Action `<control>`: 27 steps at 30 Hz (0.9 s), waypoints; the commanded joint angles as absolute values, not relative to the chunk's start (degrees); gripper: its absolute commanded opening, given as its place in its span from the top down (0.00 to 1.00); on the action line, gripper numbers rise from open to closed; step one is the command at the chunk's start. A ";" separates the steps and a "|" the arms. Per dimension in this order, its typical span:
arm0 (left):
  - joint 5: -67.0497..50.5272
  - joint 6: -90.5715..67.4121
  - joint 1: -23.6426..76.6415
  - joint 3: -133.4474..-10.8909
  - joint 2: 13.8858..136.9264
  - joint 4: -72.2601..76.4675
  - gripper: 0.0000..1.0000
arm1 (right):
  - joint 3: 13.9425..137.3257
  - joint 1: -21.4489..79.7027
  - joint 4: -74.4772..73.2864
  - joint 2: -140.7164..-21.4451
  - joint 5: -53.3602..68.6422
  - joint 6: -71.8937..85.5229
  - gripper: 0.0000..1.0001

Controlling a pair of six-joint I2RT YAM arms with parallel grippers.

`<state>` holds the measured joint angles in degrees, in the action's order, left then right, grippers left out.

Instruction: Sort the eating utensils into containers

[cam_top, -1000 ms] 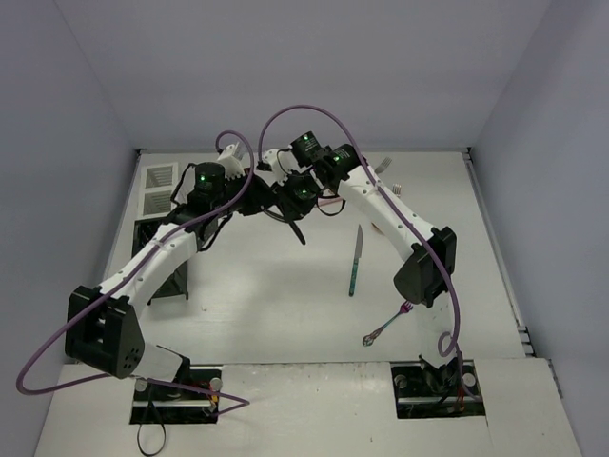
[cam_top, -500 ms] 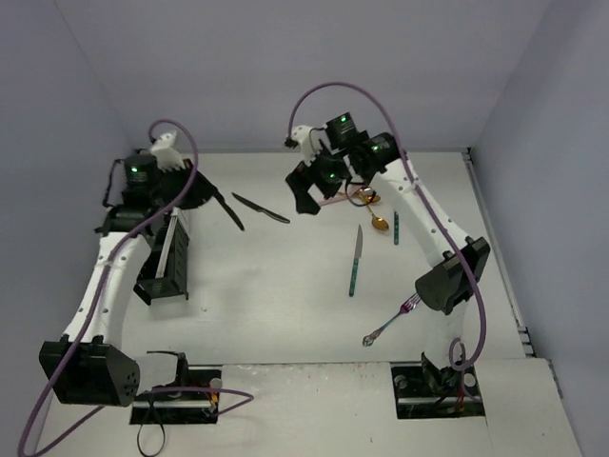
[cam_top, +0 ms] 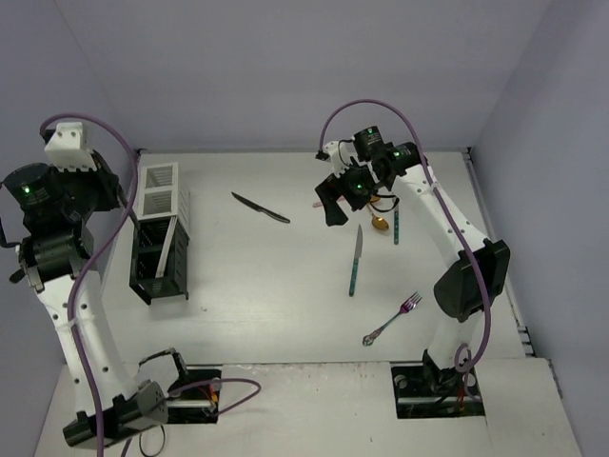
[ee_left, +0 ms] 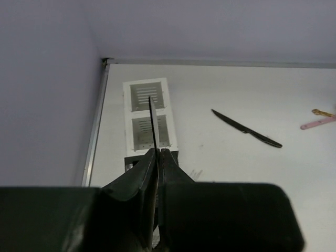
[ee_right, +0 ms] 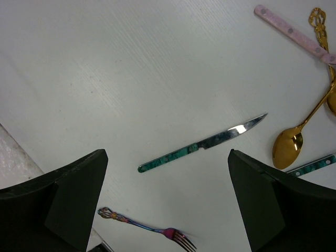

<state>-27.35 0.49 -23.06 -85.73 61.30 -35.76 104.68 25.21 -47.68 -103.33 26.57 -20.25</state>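
My left gripper (ee_left: 157,150) is shut on a thin black knife (ee_left: 153,122), seen edge-on, raised high at the far left with its blade pointing over the white container (ee_left: 149,118) (cam_top: 160,188). The black container (cam_top: 157,262) stands just in front of the white one. Another black knife (cam_top: 261,208) (ee_left: 247,135) lies on the table. My right gripper (ee_right: 168,157) (cam_top: 333,202) hangs open and empty above a teal-handled knife (ee_right: 202,143) (cam_top: 355,259).
A purple-pink fork (ee_right: 142,227) (cam_top: 392,318) lies near the front right. A gold spoon (ee_right: 294,139), a teal handle (ee_right: 315,165) and a pink handle (ee_right: 289,32) lie together under and to the right of the right gripper. The left wall is close to the raised left arm (cam_top: 57,200).
The left arm swung from the back middle to the far left and rose, still gripping its knife. The right gripper opened and moved right. A black knife came fully into view on the table.
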 commanded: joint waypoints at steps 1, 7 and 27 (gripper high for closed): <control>-30.06 4.75 -25.12 -84.82 66.50 -31.52 1.00 | 103.77 25.16 -47.02 -99.05 26.15 -21.07 0.03; -34.72 3.42 -25.05 -79.53 69.11 -22.57 1.00 | 98.32 24.52 -47.02 -97.02 26.62 -20.66 0.05; -36.99 9.47 -24.94 -70.71 71.43 -19.41 0.66 | 80.64 16.67 -47.11 -91.82 23.53 -26.33 0.11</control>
